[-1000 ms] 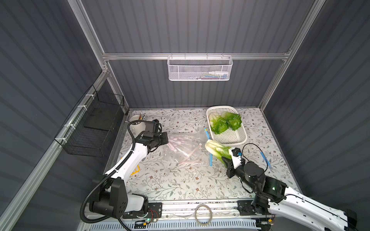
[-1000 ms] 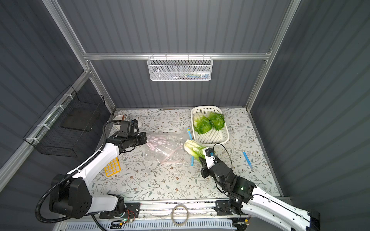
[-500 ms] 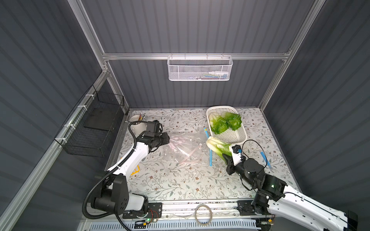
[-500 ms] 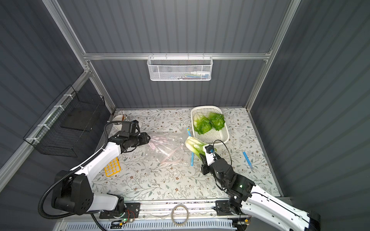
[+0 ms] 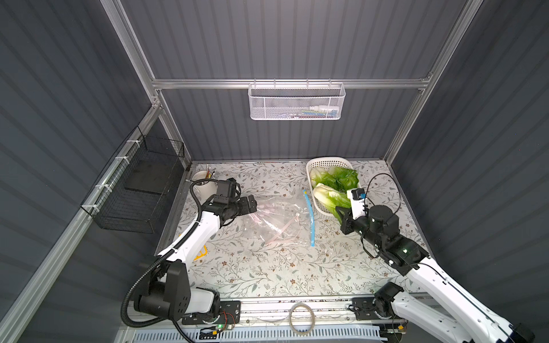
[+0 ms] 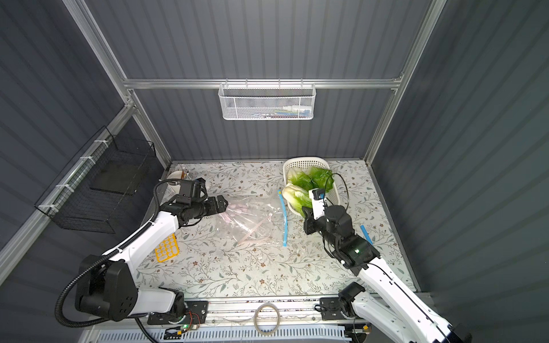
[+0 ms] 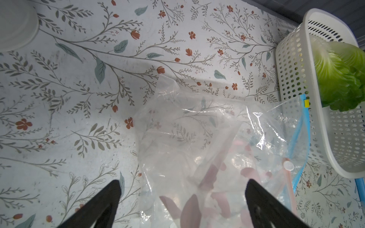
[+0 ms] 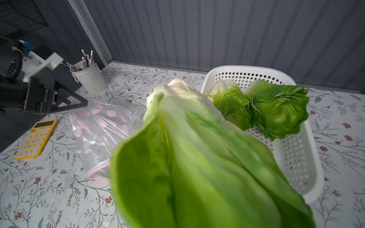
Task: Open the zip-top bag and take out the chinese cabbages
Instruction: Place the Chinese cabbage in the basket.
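Green-white cabbage (image 5: 328, 194) pinched at leafy end by R gripper (image 5: 341, 213), held over basket (image 5: 326, 161) edge, prob. to drop next to 2 other cabbages (image 5: 335, 178) inside. Clear bag (image 5: 279, 221) limp, no cabbage left in. L gripper (image 7: 182, 182) spread wide by bag end, gripping nothing.

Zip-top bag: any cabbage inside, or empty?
Empty of cabbages: the clear bag lies slack, two cabbages sit in the basket, the right gripper holds the third cabbage.

I see the zip-top bag (image 7: 197, 138) as glossy, crinkled clear plastic; the table cover (image 7: 79, 88) matt and printed; the perforated basket (image 7: 292, 69) smooth white plastic.
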